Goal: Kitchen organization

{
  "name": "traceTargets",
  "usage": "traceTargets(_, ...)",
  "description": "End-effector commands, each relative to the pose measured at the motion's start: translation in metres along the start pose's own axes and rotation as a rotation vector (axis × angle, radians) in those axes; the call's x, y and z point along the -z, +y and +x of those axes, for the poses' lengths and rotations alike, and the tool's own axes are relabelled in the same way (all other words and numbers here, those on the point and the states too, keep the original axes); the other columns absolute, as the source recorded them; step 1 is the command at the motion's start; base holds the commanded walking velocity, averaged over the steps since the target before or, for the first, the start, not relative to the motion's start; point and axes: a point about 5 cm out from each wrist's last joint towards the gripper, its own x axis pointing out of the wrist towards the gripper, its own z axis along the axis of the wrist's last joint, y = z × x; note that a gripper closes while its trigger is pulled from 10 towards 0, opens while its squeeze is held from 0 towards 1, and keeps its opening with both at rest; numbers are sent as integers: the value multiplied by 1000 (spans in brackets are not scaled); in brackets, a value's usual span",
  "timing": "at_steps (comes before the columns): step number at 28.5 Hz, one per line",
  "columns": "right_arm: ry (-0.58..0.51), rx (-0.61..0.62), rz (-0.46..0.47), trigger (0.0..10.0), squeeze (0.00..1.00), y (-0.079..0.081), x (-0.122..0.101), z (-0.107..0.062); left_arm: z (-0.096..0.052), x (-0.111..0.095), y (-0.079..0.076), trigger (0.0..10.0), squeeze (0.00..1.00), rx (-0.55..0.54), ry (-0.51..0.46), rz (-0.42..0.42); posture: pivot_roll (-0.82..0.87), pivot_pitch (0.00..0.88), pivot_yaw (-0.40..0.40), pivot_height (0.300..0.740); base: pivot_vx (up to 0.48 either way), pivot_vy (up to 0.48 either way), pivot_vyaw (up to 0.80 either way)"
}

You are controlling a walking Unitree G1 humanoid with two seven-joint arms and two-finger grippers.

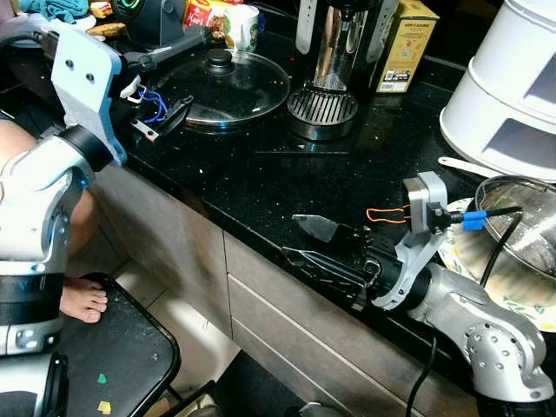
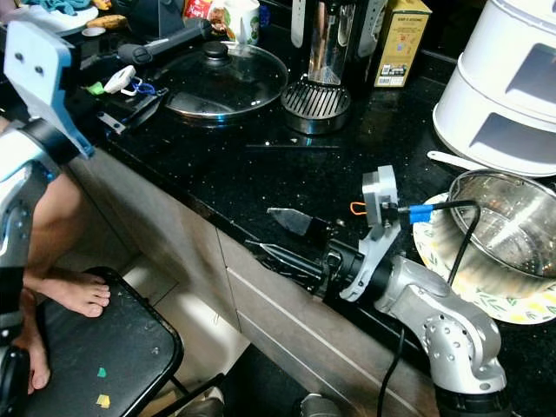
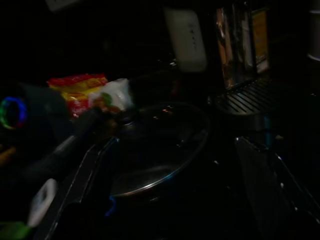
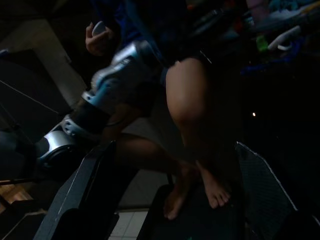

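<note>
Jaws apart: left gripper [image 1: 165,119] by glass lid [image 1: 228,85].

Open black counter [image 1: 347,174] mid-scene, hemmed by glass lid [image 1: 228,85], coffee maker [image 1: 334,61], steel bowl [image 1: 526,221].

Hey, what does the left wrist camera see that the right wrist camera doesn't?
Left wrist view alone: the glass pan lid on the dark counter, a red packet behind it, and a ribbed metal grate beside it.

Right wrist view alone: a person's bare legs and feet over the floor, with the robot's other silver arm in front of them.

Shared: both pictures are very dark, and each looks out between its own two black fingers, spread apart, so the left claw and the right claw are open and hold nothing.
</note>
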Motion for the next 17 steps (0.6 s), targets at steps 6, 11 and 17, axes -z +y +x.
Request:
traceTargets(6,-16,8,-26,10000,0,9,-11,-2,20,20,-25,10000,0,240,11,-85,-49,130,-28,740,0,0,0)
traceTargets(11,-15,38,-29,10000,0,10,-13,-3,37,23,-54,10000,0,364,-8,-108,-64,136,-25,740,0,0,0)
traceTargets(17,-2,47,-27,10000,0,13,-14,-6,49,17,-73,10000,0,431,-55,-98,-69,146,-20,740,0,0,-128)
